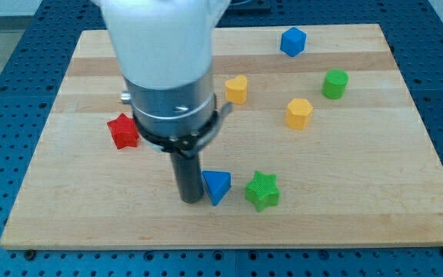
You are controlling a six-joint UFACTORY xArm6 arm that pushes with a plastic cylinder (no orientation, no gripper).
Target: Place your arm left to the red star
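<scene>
The red star (123, 131) lies on the wooden board (68, 200) at the view's left, just left of my arm's grey body. My tip (190, 200) rests on the board below and to the right of the red star. It stands right beside the left side of a blue triangular block (217, 186), close to touching. The arm's white and grey body hides the board area above the tip.
A green star (262, 191) lies right of the blue triangular block. A yellow heart (237, 89) and a yellow hexagonal block (299, 112) sit mid-board. A green cylinder (334, 84) and a blue cube lie at the upper right.
</scene>
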